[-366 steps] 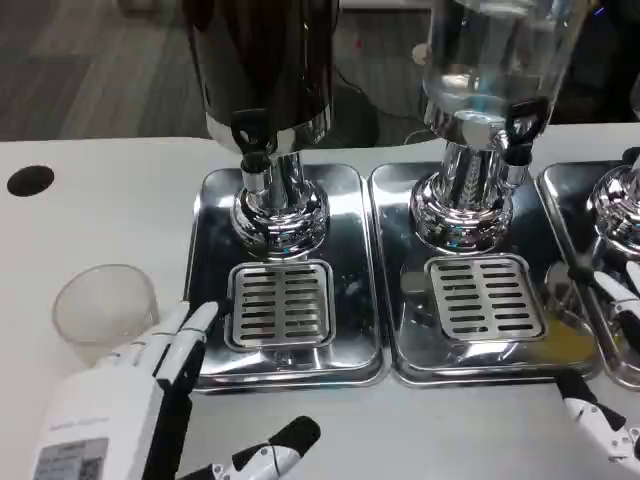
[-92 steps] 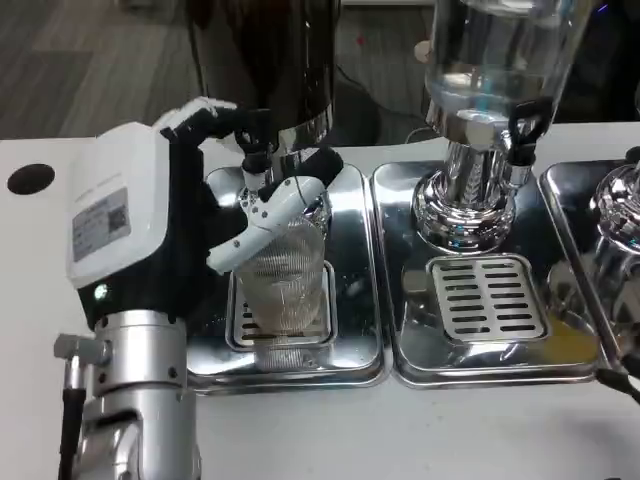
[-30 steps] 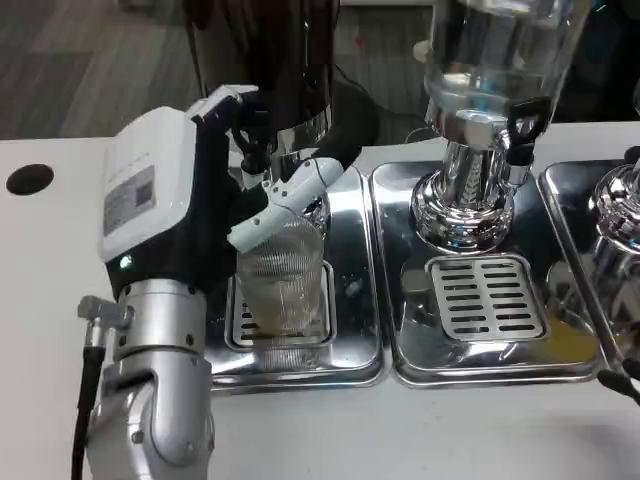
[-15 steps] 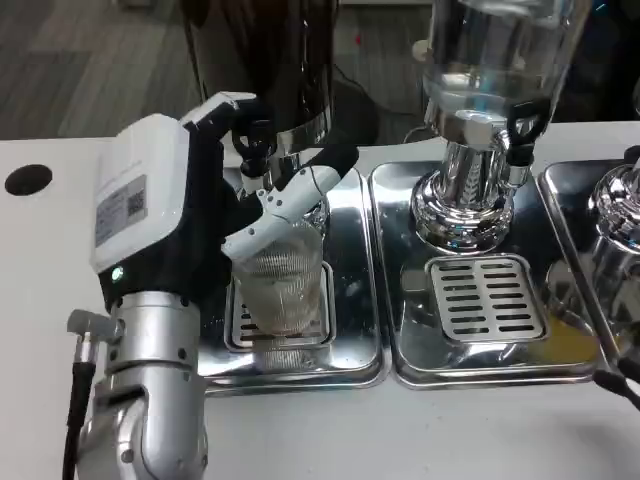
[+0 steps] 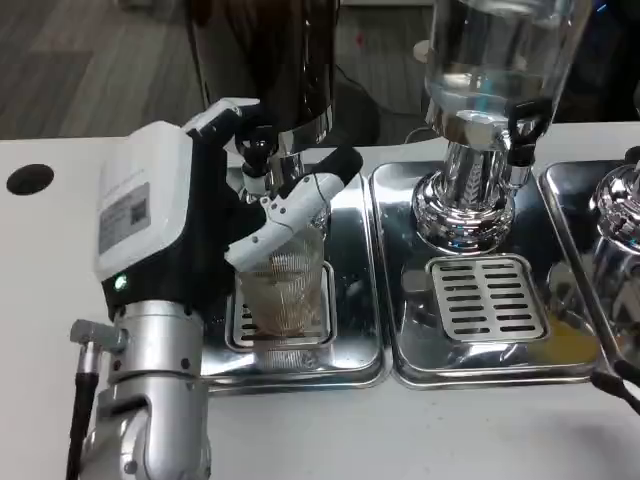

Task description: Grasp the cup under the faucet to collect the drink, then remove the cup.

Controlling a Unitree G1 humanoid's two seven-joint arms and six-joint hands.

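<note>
Head view: left hand [image 5: 215, 215] is working the dark dispenser's faucet, with the ribbed clear cup [image 5: 285, 290] standing on the drip grate directly beneath it. Brownish drink appears to be collecting inside; keeping the cup upright and centred under that faucet should prevent spills.

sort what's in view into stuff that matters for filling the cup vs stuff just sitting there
In the job:
- left hand, working the faucet
- ribbed clear cup, on the left drip grate
- black faucet of the dark dispenser, above the cup

Just there:
- clear dispenser
- middle drip tray
- black hole in the table
</note>
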